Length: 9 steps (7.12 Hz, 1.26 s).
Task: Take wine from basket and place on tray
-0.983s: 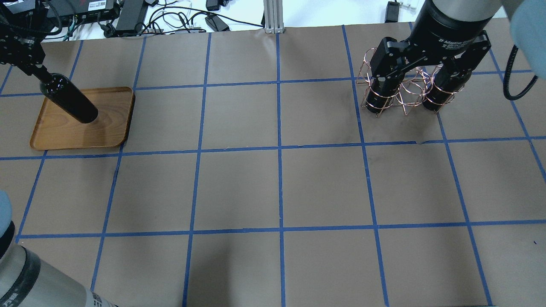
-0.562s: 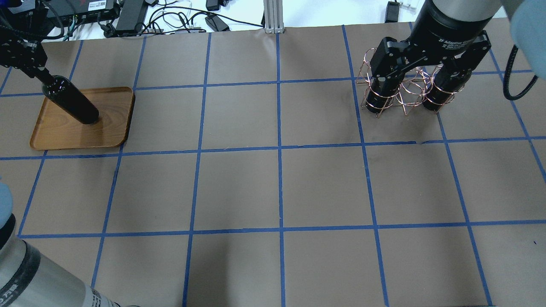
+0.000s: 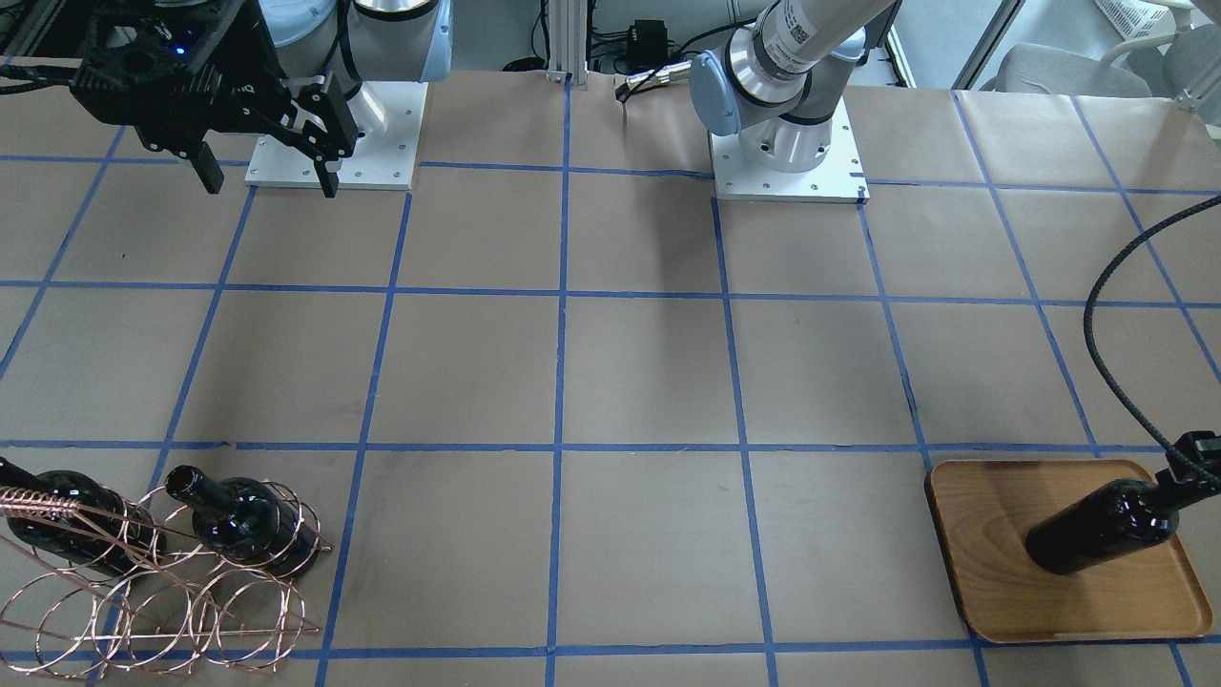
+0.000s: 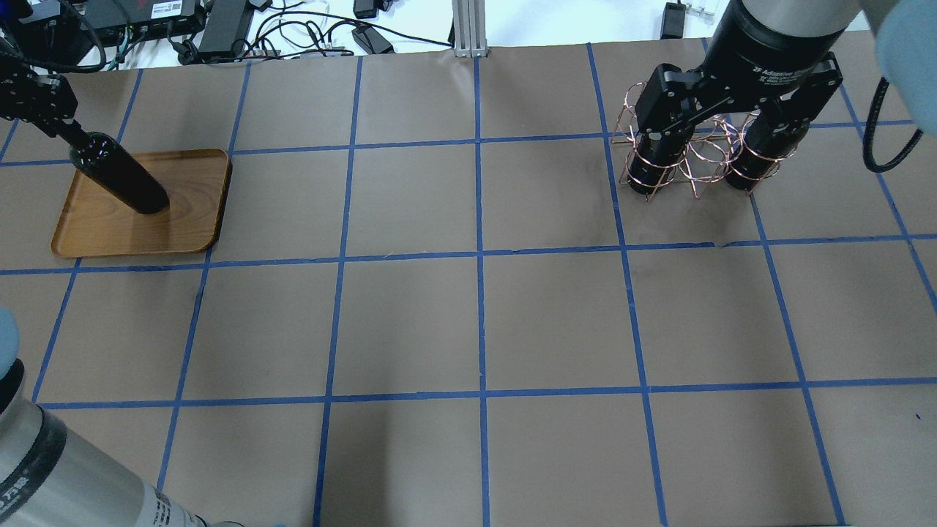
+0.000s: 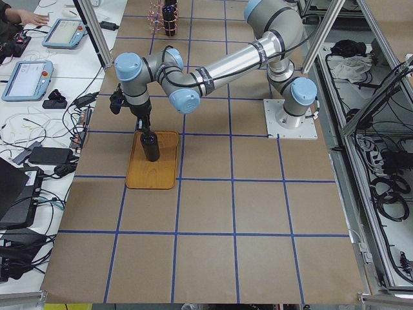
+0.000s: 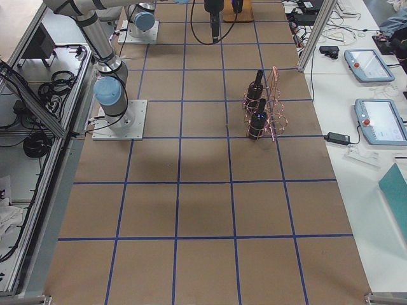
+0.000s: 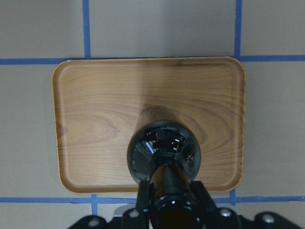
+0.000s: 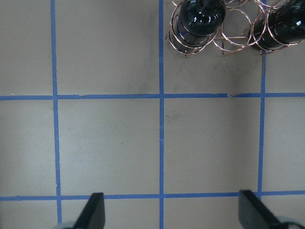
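My left gripper [image 4: 45, 110] is shut on the neck of an upright near-black wine bottle [image 4: 121, 179] and holds it over the wooden tray [image 4: 183, 219] at the far left. The bottle's base is at the tray's surface; I cannot tell if it touches. The left wrist view shows the gripper [image 7: 169, 212], the bottle [image 7: 164, 150] and the tray [image 7: 95, 119]. My right gripper [image 3: 265, 179] is open and empty, raised high near the copper wire basket [image 3: 153, 596]. Two more bottles [image 3: 243, 525] [image 3: 57, 520] stand in the basket [image 8: 228, 36].
Cables and power bricks [image 4: 293, 29] lie along the table's far edge beside an aluminium post [image 4: 468, 29]. The arm bases [image 3: 334, 134] [image 3: 787, 148] stand at the robot's side. A black cable [image 3: 1107, 315] hangs over the table near the tray.
My left gripper has lowered the bottle toward the tray and shifted slightly outward. The right gripper and the basket have not moved.
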Each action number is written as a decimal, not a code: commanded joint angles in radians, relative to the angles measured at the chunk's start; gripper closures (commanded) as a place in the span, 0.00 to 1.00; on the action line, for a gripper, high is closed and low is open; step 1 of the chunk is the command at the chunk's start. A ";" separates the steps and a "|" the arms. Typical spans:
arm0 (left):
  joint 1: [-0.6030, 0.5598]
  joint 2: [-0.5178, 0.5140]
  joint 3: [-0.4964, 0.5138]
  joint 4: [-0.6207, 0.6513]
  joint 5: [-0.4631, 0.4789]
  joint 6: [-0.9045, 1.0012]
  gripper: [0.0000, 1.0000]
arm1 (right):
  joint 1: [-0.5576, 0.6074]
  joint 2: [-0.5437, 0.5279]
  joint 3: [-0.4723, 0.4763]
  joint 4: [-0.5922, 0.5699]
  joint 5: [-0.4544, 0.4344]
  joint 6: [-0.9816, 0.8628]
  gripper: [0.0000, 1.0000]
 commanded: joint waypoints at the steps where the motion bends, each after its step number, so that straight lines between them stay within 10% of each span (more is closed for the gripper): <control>1: 0.004 0.037 -0.010 -0.014 -0.003 -0.002 0.00 | 0.000 0.001 0.000 0.000 0.000 0.000 0.00; 9: -0.310 0.399 -0.199 -0.186 -0.004 -0.294 0.00 | 0.000 0.001 0.000 0.000 0.000 0.000 0.00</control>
